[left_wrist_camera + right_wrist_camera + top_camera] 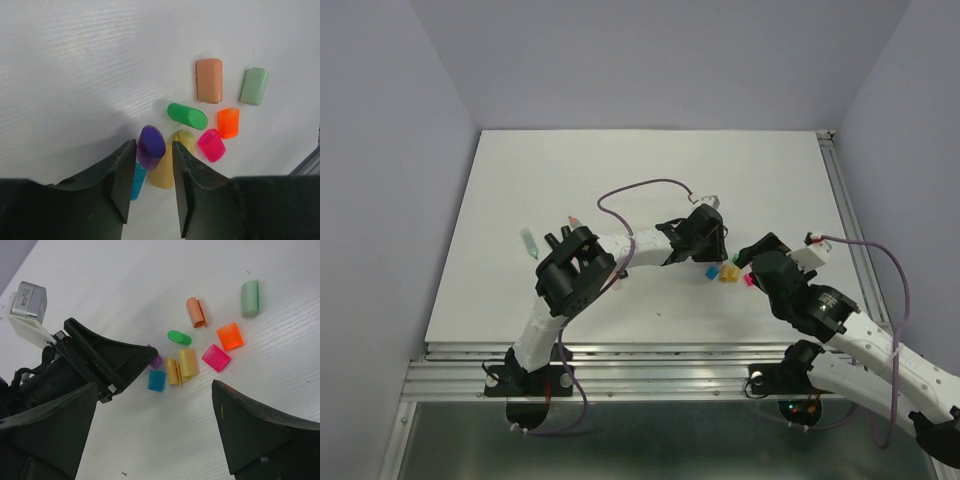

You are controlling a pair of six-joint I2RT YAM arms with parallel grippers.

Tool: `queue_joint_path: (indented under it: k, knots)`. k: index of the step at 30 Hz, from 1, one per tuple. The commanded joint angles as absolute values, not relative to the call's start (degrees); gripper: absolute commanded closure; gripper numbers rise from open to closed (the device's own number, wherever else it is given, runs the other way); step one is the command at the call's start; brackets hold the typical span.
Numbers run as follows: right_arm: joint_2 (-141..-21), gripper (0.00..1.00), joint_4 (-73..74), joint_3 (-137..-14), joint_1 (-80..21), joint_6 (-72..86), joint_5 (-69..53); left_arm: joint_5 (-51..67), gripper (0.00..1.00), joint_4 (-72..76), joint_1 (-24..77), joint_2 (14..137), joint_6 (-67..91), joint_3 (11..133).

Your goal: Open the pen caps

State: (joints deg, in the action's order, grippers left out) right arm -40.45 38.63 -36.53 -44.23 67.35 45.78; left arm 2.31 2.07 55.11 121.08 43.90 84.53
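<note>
Several loose pen caps lie in a cluster on the white table [75,75]. A purple cap [150,142] rests at the tips of my left gripper [154,150], whose jaws stand slightly apart; a sliver of space shows beside the cap. Round it are a blue cap [138,180], yellow cap [167,167], green cap [187,116], pink cap [211,145], orange cap [228,122], a peach cap [209,80] and a pale green cap [254,86]. My right gripper [155,387] hangs wide open and empty well above the right side of the cluster.
Marker barrels lie at the table's left, among them a pale green one [529,243], partly behind my left arm's elbow [575,270]. The left gripper [705,240] and right gripper [757,262] meet close together over the caps [725,273]. A metal rail [850,230] runs along the right edge.
</note>
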Motion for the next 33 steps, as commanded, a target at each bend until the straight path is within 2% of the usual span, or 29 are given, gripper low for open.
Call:
queue_joint_path:
  k: [1, 2, 10, 16, 18, 19, 21, 27, 33]
  knots:
    - [-38.67, 0.00, 39.11, -34.89, -44.30, 67.68, 46.67, 0.44, 0.47, 0.79, 55.55, 117.34, 44.12, 85.87]
    - [-38.15, 0.00, 39.29, -34.89, -44.30, 67.59, 46.58, 0.44, 0.24, 0.70, 55.63, 116.90, 43.86, 85.70]
    - [-37.44, 0.00, 37.44, -34.37, -44.30, 65.83, 45.70, -3.60, 0.20, 0.44, 55.55, 109.35, 43.77, 81.57]
    - [-40.60, 0.00, 37.00, -36.03, -44.30, 65.92, 45.53, -10.19, 0.10, 0.09, 53.53, 96.00, 44.56, 72.70]
    - [-41.92, 0.00, 38.22, -36.74, -44.30, 66.71, 45.79, -12.82, 0.10, -1.48, 52.13, 88.97, 45.17, 66.93]
    - [-42.27, 0.00, 38.49, -37.17, -44.30, 66.62, 45.97, -13.88, 0.10, -1.67, 50.12, 86.34, 45.44, 64.54]
    - [-43.33, 0.00, 39.11, -37.97, -44.30, 66.45, 46.23, -16.69, 0.02, -2.11, 47.82, 77.20, 46.75, 56.89]
    - [-45.61, 0.00, 40.34, -38.67, -44.30, 67.41, 48.25, -23.10, 0.01, -9.90, 34.49, 54.27, 47.55, 42.91]
    - [-46.84, 0.00, 43.59, -39.98, -44.30, 70.13, 51.76, -25.92, 0.01, -19.32, 23.48, 47.99, 46.40, 41.13]
